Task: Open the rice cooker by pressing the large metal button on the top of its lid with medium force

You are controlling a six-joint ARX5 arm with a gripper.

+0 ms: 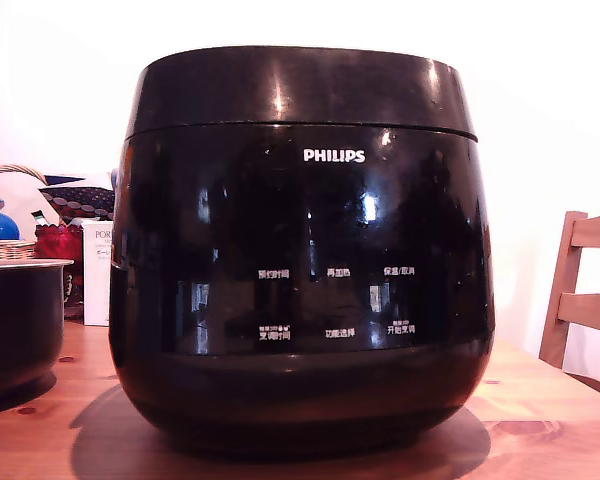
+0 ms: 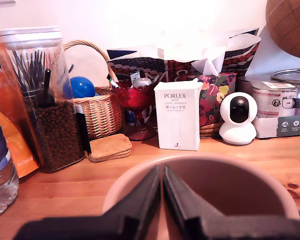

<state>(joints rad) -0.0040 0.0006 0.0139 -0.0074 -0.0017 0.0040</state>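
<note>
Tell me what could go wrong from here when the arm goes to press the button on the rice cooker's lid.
1. The shut gripper hangs over a pale-rimmed pot, and the rice cooker is outside the wrist view, so the arm could come down on the wrong thing.
2. The lid shows only from the side and its button appears in neither view, so a press may land off target.

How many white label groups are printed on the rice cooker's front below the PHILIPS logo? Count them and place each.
6 on the rice cooker: an upper row of three and a lower row of three. Glare may hide fainter print.
</note>
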